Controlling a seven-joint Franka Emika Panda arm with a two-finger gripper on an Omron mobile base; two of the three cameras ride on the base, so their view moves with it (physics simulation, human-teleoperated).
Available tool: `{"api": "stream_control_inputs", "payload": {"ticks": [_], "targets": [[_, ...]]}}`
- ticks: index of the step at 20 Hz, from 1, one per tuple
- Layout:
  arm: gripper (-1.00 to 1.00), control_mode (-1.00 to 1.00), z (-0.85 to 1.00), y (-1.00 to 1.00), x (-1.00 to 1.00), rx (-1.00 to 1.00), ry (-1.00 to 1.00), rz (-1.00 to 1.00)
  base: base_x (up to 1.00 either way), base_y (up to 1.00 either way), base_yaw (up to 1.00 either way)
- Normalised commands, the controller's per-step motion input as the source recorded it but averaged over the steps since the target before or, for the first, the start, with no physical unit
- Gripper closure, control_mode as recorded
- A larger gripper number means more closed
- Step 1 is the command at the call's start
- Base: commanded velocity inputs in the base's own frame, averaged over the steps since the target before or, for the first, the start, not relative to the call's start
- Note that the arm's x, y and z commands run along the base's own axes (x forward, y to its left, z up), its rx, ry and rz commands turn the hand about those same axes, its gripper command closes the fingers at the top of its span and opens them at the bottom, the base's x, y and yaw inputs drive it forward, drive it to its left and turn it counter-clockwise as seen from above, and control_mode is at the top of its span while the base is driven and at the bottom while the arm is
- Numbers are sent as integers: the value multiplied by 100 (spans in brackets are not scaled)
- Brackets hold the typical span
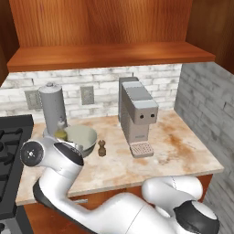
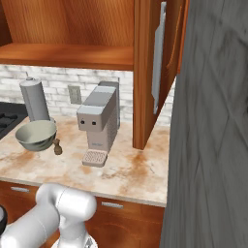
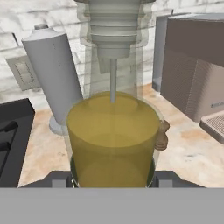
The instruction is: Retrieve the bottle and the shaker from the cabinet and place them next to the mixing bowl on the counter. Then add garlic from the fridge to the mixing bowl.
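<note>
A clear bottle (image 3: 113,131), half full of yellow liquid with a ribbed cap, stands upright between my fingertips (image 3: 59,180). My gripper (image 3: 113,180) is shut on the bottle low on its body. In the left base view the bottle (image 1: 60,133) peeks out above my wrist, just left of the pale green mixing bowl (image 1: 83,136); its base is hidden by the arm. The small brown shaker (image 1: 102,148) stands on the counter right of the bowl. In the right base view the shaker (image 2: 57,147) and the bowl (image 2: 36,134) sit side by side.
A tall grey cylinder (image 1: 53,107) stands behind the bowl at the wall. A grey coffee machine (image 1: 137,116) sits mid-counter. The black stove (image 1: 10,151) borders the counter on the left. The open cabinet door (image 2: 162,53) hangs at the right.
</note>
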Motion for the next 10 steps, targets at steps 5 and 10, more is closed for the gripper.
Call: {"api": "stream_control_inputs", "payload": {"ticks": [5, 10], "targets": [[100, -100, -7, 0, 36, 0, 1, -5, 0, 0, 0], [100, -100, 0, 0, 16, 0, 0, -1, 0, 0, 0]]}}
